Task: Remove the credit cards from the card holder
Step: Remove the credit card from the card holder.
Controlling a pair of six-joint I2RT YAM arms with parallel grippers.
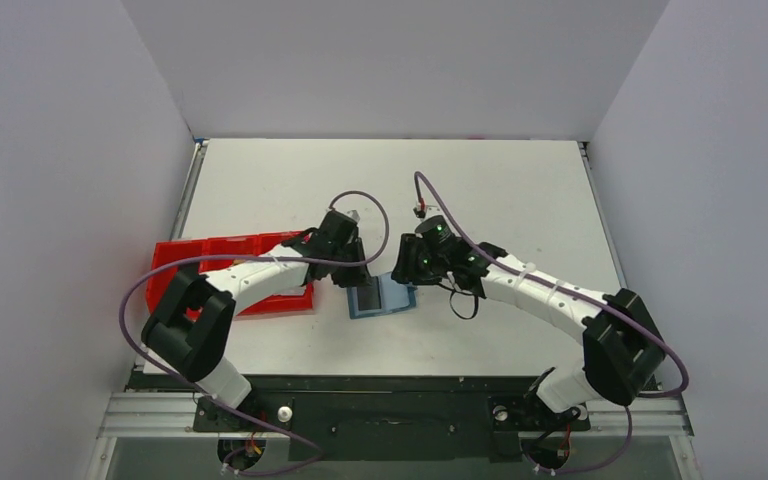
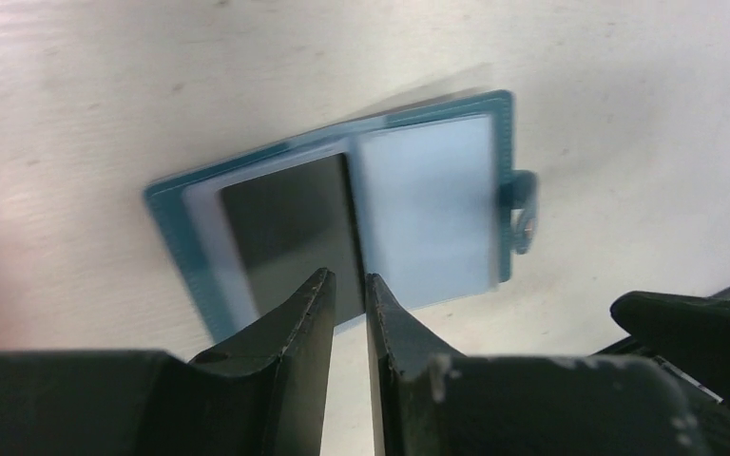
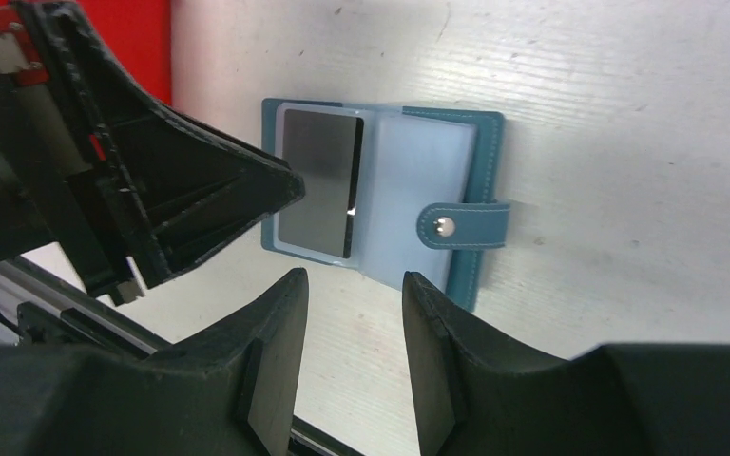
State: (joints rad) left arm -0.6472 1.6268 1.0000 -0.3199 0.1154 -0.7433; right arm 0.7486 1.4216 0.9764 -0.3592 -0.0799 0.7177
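White table (image 1: 500, 190) bears one open card holder (image 3: 434, 171), one dark card (image 3: 318, 180) inside.

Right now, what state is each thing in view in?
card holder: open flat, tab unsnapped.
dark grey card: sleeved in the holder, not yet out.
left gripper: jaws narrowly parted at the card's edge.
right gripper: open, empty, hovering near the holder.
red tray: partly hidden by the left arm.
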